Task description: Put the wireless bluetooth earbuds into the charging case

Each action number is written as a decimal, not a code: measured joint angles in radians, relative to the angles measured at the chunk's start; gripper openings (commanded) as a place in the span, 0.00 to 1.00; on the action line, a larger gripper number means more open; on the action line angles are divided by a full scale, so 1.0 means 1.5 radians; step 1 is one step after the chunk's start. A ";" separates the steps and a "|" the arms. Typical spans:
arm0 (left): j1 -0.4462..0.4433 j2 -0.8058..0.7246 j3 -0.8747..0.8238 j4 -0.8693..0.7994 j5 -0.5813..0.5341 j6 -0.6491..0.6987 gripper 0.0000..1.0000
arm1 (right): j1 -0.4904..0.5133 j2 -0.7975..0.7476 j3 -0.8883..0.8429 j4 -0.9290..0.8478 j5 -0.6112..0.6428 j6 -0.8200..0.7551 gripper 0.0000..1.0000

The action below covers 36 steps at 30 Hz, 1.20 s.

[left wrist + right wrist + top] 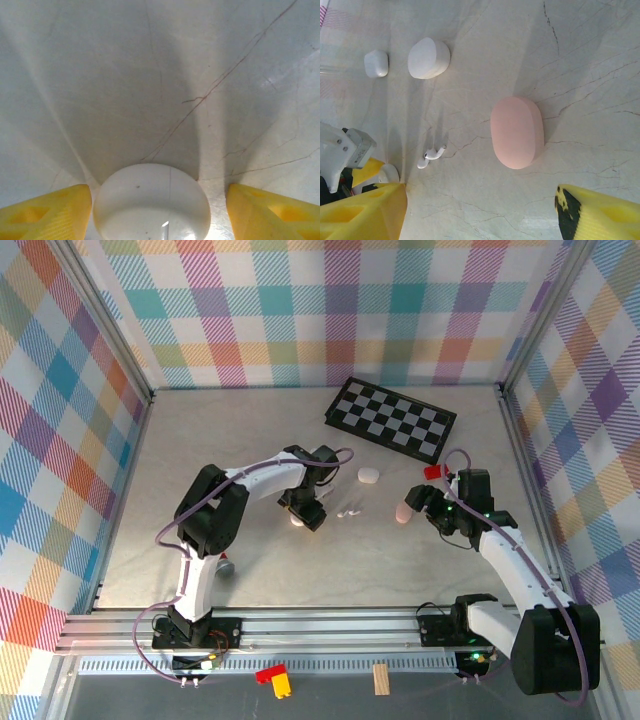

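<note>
At the centre of the top view, the white earbuds are seen lying loose on the table. A white case is straddled, ungripped, by the wide-spread left gripper; a pink case is faced by the spread, empty right gripper.

Pale pink case, white case, white earbuds, black-and-white checkerboard by the veined grey tabletop's far edge, pastel plaid walls all round.

White-and-black arms, yellow jaws, lilac cables
</note>
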 measured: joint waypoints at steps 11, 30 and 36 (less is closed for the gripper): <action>0.001 0.002 0.003 -0.018 0.008 0.001 0.52 | 0.000 -0.003 0.001 -0.014 0.009 -0.001 0.77; 0.066 -0.225 -0.175 0.225 0.135 -0.189 0.51 | 0.099 -0.084 -0.004 0.064 0.023 -0.074 0.79; 0.091 -0.357 -0.286 0.445 0.204 -0.403 0.50 | 0.219 -0.097 -0.043 0.196 0.068 -0.142 0.82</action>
